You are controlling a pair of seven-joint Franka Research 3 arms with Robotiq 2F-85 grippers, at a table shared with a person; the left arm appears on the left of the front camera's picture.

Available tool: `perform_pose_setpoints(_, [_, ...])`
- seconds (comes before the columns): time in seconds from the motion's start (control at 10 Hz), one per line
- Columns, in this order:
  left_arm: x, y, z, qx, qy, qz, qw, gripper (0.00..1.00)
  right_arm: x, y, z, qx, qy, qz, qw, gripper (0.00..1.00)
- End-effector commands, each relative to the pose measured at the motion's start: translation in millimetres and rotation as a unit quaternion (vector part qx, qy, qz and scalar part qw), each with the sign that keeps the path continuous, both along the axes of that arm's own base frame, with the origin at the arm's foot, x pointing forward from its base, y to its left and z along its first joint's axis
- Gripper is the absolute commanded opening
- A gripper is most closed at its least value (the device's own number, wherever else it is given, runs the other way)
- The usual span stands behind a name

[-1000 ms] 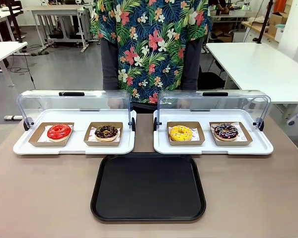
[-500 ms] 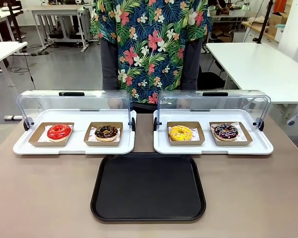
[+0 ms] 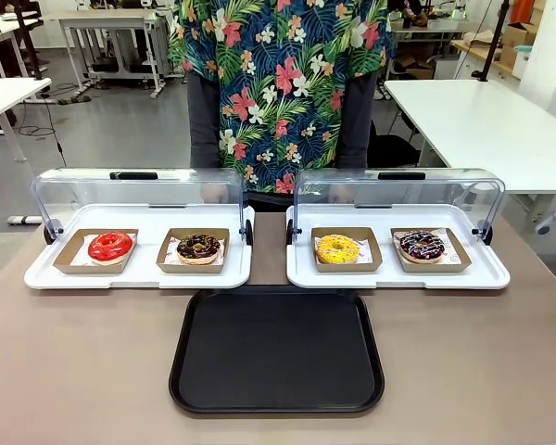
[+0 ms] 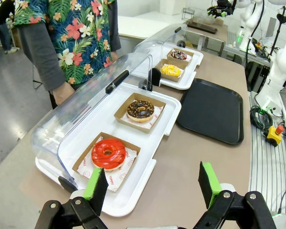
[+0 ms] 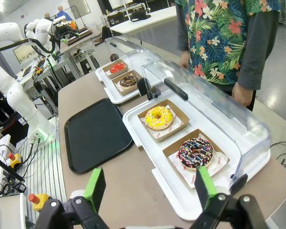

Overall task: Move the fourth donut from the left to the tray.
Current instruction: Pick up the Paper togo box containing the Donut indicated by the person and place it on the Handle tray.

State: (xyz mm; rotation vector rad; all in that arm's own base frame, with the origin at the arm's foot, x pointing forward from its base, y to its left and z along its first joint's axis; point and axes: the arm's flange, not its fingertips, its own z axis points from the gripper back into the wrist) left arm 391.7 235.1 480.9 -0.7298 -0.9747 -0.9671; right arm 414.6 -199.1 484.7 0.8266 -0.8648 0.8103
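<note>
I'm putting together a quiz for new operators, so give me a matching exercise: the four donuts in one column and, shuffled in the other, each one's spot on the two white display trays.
Sides are the robot's.

1. red donut
2. crumb-topped chocolate donut
3. yellow donut
4. sprinkled chocolate donut

A. right white display tray, right side
B. left white display tray, left side
C. right white display tray, left side
D. left white display tray, right side

Pairs: 1-B, 2-D, 3-C, 4-A
</note>
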Motion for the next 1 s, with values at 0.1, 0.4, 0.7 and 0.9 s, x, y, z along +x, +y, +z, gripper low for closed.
perform_pose_setpoints(0.1, [-1.5, 0.0, 1.8, -0.006, 0.002, -0.003, 1.000, 1.00, 1.2, 2.1, 0.8, 0.009, -0.011, 0.000, 1.000, 1.00])
perform_pose_setpoints(0.4, [-1.5, 0.0, 1.8, -0.006, 0.002, -0.003, 1.000, 1.00, 1.2, 2.1, 0.8, 0.009, -0.011, 0.000, 1.000, 1.00])
perform_pose_setpoints(0.7, [-1.5, 0.0, 1.8, -0.006, 0.002, -0.003, 1.000, 1.00, 1.2, 2.1, 0.8, 0.009, -0.011, 0.000, 1.000, 1.00])
perform_pose_setpoints(0.9, [-1.5, 0.0, 1.8, -0.006, 0.002, -0.003, 1.000, 1.00, 1.2, 2.1, 0.8, 0.009, -0.011, 0.000, 1.000, 1.00])
